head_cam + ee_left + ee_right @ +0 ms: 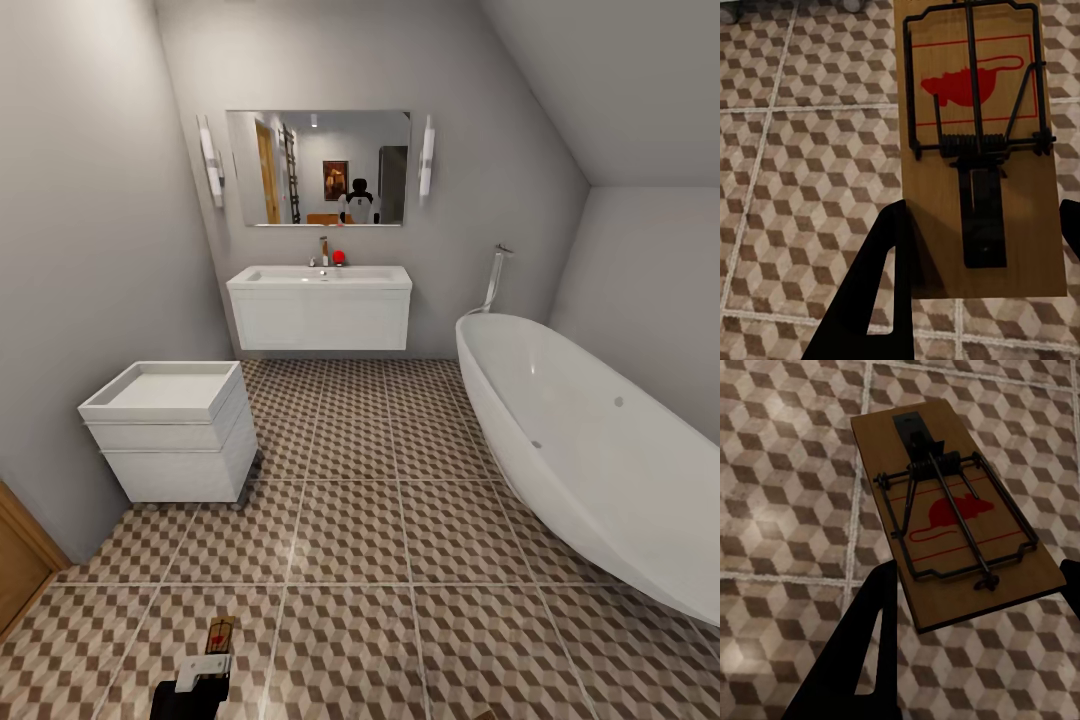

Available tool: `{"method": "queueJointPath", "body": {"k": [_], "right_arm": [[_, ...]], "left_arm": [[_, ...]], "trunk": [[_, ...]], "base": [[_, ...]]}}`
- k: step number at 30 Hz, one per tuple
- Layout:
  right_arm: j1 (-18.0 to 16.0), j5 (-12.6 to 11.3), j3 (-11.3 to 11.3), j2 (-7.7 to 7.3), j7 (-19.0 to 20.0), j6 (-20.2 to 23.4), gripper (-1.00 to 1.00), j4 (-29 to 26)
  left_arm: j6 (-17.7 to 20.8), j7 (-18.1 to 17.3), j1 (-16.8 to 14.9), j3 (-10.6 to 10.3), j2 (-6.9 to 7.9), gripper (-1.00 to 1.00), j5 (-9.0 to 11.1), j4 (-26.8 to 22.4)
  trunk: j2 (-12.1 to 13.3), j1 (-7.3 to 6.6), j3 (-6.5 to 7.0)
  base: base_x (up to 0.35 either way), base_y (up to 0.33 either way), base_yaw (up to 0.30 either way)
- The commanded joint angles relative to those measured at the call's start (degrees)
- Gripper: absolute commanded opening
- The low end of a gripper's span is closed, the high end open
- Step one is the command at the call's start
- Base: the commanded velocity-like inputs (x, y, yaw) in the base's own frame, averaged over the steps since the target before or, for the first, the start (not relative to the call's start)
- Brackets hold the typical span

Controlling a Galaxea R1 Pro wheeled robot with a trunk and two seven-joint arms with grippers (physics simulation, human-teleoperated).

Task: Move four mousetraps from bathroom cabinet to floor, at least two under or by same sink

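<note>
The bathtub (600,450) runs off the head view's right edge. The wooden door (18,560) is cut at lower left. The left gripper (196,680) is cropped by the bottom edge, hiding its mousetrap's (219,634) near end.

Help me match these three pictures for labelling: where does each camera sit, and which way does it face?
Head view: high on the robot, facing forward and down at the sink, bathtub and floor; left gripper shows with a mousetrap.
Left wrist view: along the fingers, at that mousetrap over tiles.
Right wrist view: along the fingers, at a second mousetrap.
Shared: the floor; head and left wrist share one mousetrap.
</note>
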Motion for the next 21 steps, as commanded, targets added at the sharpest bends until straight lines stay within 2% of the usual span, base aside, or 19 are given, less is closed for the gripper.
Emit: {"method": "queueJointPath", "body": {"k": [1,12,16,21], "right_arm": [[0.0,0.1,0.4,0.03,-0.5,-0.1,-1.0,0.0],[0.0,0.1,0.4,0.31,-0.5,-0.1,-1.0,0.1],[0.0,0.1,0.5,1.18,-0.5,-0.2,-1.0,0.0],[0.0,0.3,0.5,2.23,-0.4,-0.7,-1.0,-0.5]], "left_arm": [[-0.2,0.5,0.0,-0.3,-0.03,-1.0,-0.3,0.1],[-0.3,0.5,0.0,-0.4,-0.21,-1.0,-0.3,-0.1],[-0.3,0.3,0.0,-0.4,-1.13,-1.0,-0.4,0.0],[-0.3,0.4,0.0,-0.5,-0.52,-1.0,-0.5,0.0]], "trunk": [[0.0,0.0,-0.05],[0.0,0.0,-0.05],[0.0,0.0,-0.05],[0.0,0.0,-0.05]], "base": [[0.0,0.0,0.0],[0.0,0.0,0.0],[0.0,0.0,0.0],[0.0,0.0,0.0]]}}
